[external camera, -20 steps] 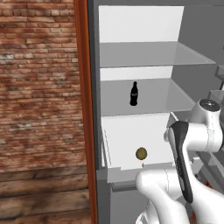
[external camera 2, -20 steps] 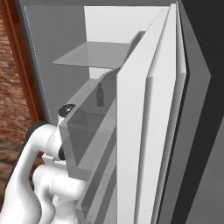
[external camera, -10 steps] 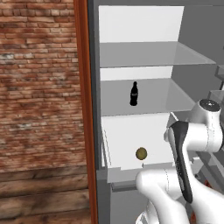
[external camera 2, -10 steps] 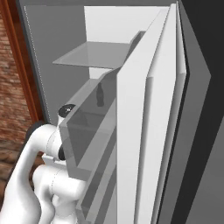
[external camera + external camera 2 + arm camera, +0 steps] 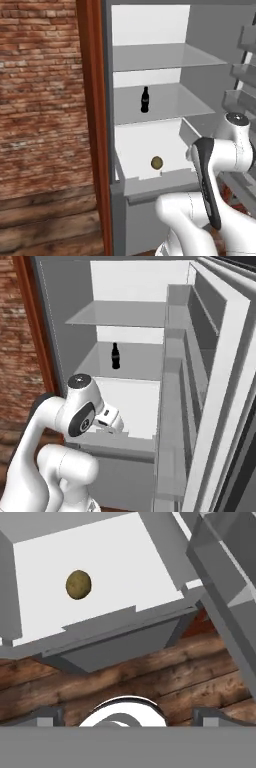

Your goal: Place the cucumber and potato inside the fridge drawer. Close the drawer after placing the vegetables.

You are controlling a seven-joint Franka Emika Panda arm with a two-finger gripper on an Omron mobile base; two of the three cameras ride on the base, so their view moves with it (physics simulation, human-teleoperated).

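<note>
The fridge drawer (image 5: 150, 181) stands pulled out at the bottom of the open fridge, a white bin with a grey front panel (image 5: 117, 646). The olive-brown potato (image 5: 156, 162) lies alone on its white floor, also seen in the hand view (image 5: 78, 584). My gripper (image 5: 128, 716) hovers above and just in front of the drawer's front edge, open wide with nothing between its fingertips (image 5: 42, 716). In the right base view my gripper (image 5: 109, 421) hangs over the drawer's front left part. The cucumber is out of view.
A dark bottle (image 5: 145, 99) stands on the glass shelf (image 5: 165, 107) above the drawer. The open fridge door with its shelves (image 5: 200, 386) is on the right. A wooden post (image 5: 92, 125) and brick wall (image 5: 37, 90) lie left. Wooden floor (image 5: 150, 677) shows below the drawer.
In the left base view the arm stands nearly as before, but the drawer and potato have shifted up and a little left. The right base view now looks into the fridge, where earlier the door's shelves blocked it.
</note>
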